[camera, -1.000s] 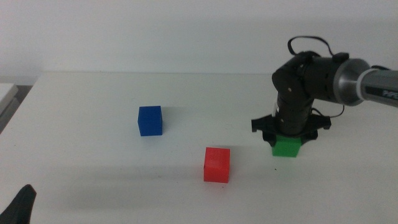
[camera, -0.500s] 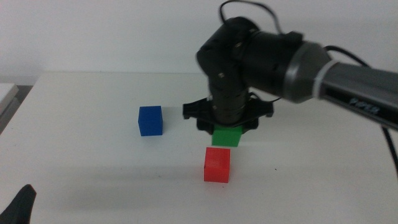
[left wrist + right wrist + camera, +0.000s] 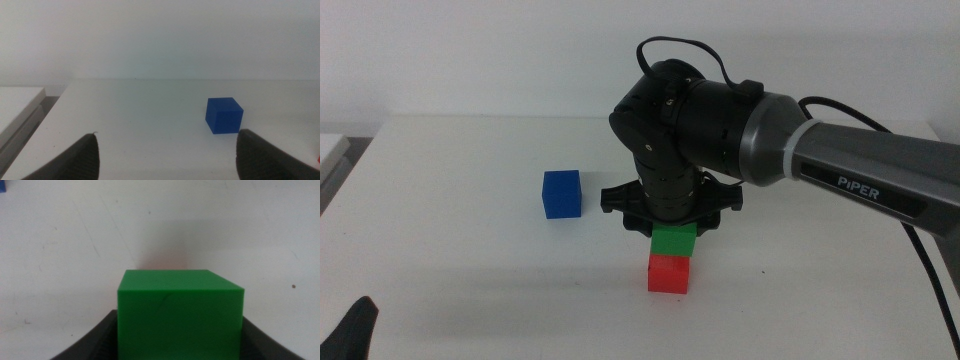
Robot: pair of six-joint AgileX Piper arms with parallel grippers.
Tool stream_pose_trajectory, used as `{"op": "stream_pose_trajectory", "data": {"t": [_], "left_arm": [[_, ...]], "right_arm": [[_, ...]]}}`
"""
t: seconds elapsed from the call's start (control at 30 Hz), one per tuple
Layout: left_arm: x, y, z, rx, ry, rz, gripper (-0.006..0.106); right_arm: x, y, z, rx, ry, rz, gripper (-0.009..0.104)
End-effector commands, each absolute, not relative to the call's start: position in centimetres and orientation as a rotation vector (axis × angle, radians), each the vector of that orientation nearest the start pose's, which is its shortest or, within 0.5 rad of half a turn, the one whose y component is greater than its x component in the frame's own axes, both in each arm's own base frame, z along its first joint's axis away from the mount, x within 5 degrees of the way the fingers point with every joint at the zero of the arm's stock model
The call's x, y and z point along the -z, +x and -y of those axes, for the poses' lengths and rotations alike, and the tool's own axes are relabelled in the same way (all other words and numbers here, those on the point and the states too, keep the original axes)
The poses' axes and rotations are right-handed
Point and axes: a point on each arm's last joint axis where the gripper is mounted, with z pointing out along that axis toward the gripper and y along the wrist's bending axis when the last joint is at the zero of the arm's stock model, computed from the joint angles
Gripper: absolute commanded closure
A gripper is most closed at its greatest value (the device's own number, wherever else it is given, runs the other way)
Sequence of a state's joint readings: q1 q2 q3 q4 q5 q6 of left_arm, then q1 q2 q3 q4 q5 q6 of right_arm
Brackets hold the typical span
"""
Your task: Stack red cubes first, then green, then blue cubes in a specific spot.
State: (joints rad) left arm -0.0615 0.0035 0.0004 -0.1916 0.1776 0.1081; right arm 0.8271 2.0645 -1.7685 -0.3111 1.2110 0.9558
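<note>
The red cube [image 3: 668, 274] sits on the white table in front of centre. Directly over it is the green cube [image 3: 673, 240], held from above by my right gripper [image 3: 671, 226], which is shut on it. Whether green touches red I cannot tell. The right wrist view shows the green cube [image 3: 180, 312] filling the space between the dark jaws, with a reddish tint on the table beyond it. The blue cube [image 3: 561, 193] stands alone to the left; it also shows in the left wrist view [image 3: 224, 115]. My left gripper [image 3: 165, 155] waits open at the near left corner [image 3: 355, 335].
A white flat object [image 3: 330, 150] lies beyond the table's left edge. The right arm's thick dark body and cable [image 3: 720, 110] hang over the table's middle and reach out to the right.
The right gripper carried the green cube from the right side of the table leftward and raised it over the red cube. The blue cube, red cube and left arm have not moved.
</note>
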Motion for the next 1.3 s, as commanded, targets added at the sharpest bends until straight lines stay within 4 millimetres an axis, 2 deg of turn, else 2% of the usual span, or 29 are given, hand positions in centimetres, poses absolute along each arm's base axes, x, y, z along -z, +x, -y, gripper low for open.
{"op": "stream_pose_trajectory", "data": {"t": [0.0,0.2,0.53,0.63,0.67,0.7,0.8,0.87,0.97,1.07,1.2,1.27], "left_arm": [[-19.9,5.6,0.6,0.134,0.005,-1.643,0.007],[-19.9,5.6,0.6,0.134,0.005,-1.643,0.007],[-19.9,5.6,0.6,0.134,0.005,-1.643,0.007],[-19.9,5.6,0.6,0.134,0.005,-1.643,0.007],[-19.9,5.6,0.6,0.134,0.005,-1.643,0.007],[-19.9,5.6,0.6,0.134,0.005,-1.643,0.007],[-19.9,5.6,0.6,0.134,0.005,-1.643,0.007],[-19.9,5.6,0.6,0.134,0.005,-1.643,0.007],[-19.9,5.6,0.6,0.134,0.005,-1.643,0.007],[-19.9,5.6,0.6,0.134,0.005,-1.643,0.007],[-19.9,5.6,0.6,0.134,0.005,-1.643,0.007],[-19.9,5.6,0.6,0.134,0.005,-1.643,0.007]], "right_arm": [[-24.0,31.2,-30.0,0.105,0.065,-2.809,0.079],[-23.7,31.1,-30.1,0.098,0.070,-2.822,0.079],[-21.7,31.3,-30.5,0.136,0.068,-2.863,0.077],[-21.5,31.4,-30.6,0.143,0.067,-2.866,0.054],[-21.4,31.4,-30.6,0.145,0.064,-2.868,0.037],[-21.4,31.4,-30.6,0.148,0.060,-2.866,0.028],[-21.4,31.4,-30.6,0.144,0.060,-2.865,0.009],[-21.4,31.5,-30.7,0.119,0.052,-2.853,0.003],[-23.0,30.9,-30.7,0.099,0.042,-2.836,0.002],[-27.0,29.3,-30.2,0.062,-0.011,-2.741,0.002],[-31.7,25.6,-27.6,-0.028,-0.080,-2.582,0.002],[-32.8,23.5,-25.6,-0.079,-0.134,-2.532,0.002]]}}
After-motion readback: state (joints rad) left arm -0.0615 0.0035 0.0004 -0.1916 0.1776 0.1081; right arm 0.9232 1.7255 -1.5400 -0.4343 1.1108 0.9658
